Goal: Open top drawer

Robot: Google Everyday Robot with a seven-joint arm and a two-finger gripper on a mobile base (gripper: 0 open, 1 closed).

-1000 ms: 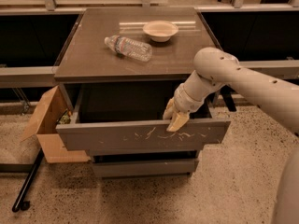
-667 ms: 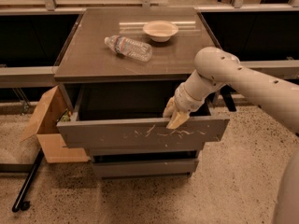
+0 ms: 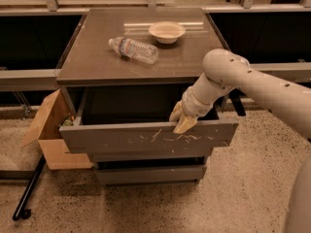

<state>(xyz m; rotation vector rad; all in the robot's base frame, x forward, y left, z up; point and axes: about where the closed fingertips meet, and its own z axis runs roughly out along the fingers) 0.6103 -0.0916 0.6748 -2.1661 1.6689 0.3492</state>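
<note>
As you look down on the desk (image 3: 97, 64), you have these items before you.

Item one: the top drawer (image 3: 121, 139), grey, handleless, widest of three, its flat front marked with whitish scratches across the middle. It stands pulled out from the desk body, its dark interior open to view from above.

Item two: the gripper (image 3: 181, 121), tan-coloured, at the top edge of that drawer's front, right of centre, touching it just above the scratches. You cannot tell whether it is parted or clamped on the edge.

Item three: the white arm (image 3: 252, 84), reaching in from the right of the view and bending down to the gripper.

Item four: two narrower grey drawers, the middle drawer (image 3: 146, 157) and the bottom drawer (image 3: 150, 174), both set back beneath the top drawer.

On the desk top: a clear plastic bottle (image 3: 133, 50) lying on its side, left of centre, and a shallow pale bowl (image 3: 166, 31), upright, near the bottle toward the rear.

On the speckled floor (image 3: 243, 188), left of the desk: an open cardboard box (image 3: 53, 135) just beside the drawers, and a black pole (image 3: 29, 191) lying slantwise before it.
</note>
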